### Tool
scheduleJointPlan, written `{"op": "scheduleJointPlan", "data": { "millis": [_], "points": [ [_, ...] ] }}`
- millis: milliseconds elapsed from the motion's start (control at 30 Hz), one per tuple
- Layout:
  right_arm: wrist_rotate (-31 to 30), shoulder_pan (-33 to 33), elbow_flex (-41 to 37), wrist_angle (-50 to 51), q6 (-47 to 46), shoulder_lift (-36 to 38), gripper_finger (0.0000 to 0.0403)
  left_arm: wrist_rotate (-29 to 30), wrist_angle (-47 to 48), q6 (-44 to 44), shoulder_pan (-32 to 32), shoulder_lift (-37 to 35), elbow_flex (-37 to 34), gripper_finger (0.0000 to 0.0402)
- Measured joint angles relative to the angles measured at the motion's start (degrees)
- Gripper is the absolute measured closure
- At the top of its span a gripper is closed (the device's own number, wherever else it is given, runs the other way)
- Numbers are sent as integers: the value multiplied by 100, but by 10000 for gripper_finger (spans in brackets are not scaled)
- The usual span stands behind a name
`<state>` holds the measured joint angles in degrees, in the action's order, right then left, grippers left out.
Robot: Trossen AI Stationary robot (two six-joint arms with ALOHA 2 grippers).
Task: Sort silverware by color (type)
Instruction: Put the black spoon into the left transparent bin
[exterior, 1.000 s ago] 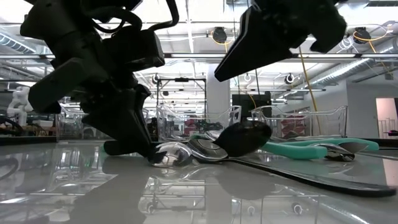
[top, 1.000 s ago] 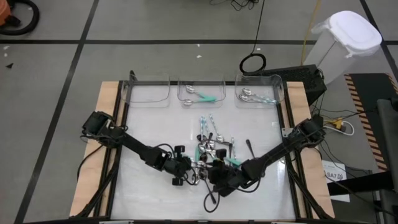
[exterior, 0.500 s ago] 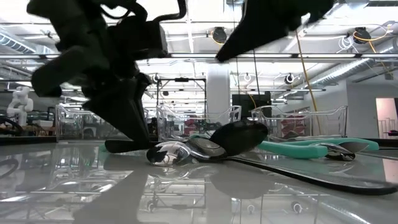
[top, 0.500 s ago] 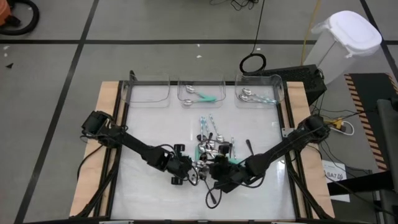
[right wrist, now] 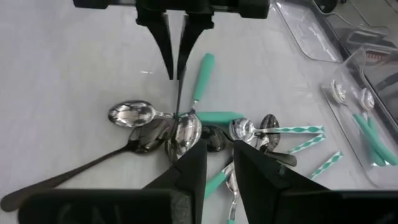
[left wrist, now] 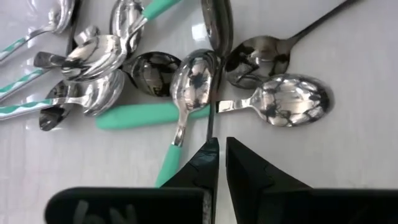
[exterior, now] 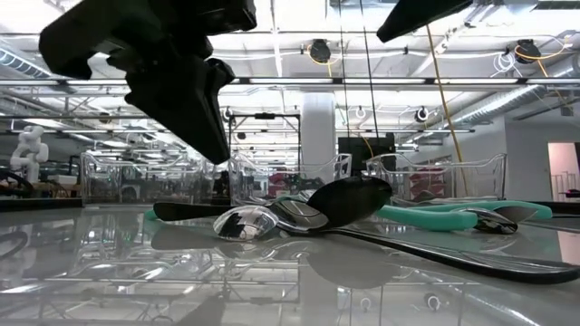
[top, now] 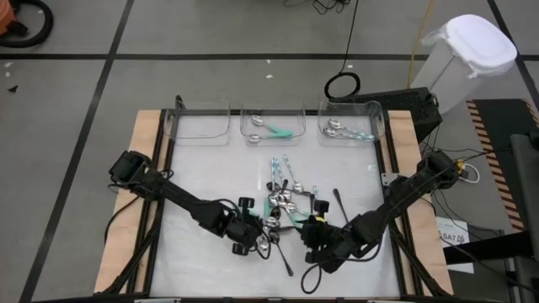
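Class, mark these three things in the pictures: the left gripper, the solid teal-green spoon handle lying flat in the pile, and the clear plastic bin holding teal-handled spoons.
left gripper (left wrist: 217,152): left wrist view, between its fingertips.
solid teal-green spoon handle (left wrist: 149,115): left wrist view, mid-handle.
clear plastic bin holding teal-handled spoons (top: 274,112): high view, far rim.

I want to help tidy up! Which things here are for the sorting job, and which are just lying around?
For the job: spoon pile; lone black spoon; teal spoons and blue-striped spoons already in the clear bins; thin black handle lying below the left gripper.

Just lying about: white trash can; cable loop on the floor.
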<state>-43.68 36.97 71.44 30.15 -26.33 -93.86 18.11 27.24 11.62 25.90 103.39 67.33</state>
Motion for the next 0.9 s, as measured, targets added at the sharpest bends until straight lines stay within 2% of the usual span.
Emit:
{"op": "scheduleJointPlan", "data": {
  "millis": [133, 267, 367, 467, 600, 700, 900],
  "points": [
    [9, 2, -2, -7, -4, 0, 325, 123, -37, -24, 63, 63, 0, 342],
    [22, 24, -4, -6, -35, 0, 325, 200, -137, -48, 87, 237, -6, 285],
    [22, 24, -4, 6, -106, 0, 325, 583, -383, -52, 88, 400, 7, 249],
    [22, 25, -4, 6, -111, 0, 325, 643, -375, -26, 79, 565, 0, 232],
    [22, 28, -4, 8, -111, 0, 325, 640, -396, 0, 76, 729, 2, 233],
    [21, 28, -4, 8, -111, 0, 325, 639, -377, 11, 80, 837, 2, 250],
    [22, 28, -4, 0, -111, 0, 325, 644, -381, 5, 45, 893, 8, 333]
  ]
}}
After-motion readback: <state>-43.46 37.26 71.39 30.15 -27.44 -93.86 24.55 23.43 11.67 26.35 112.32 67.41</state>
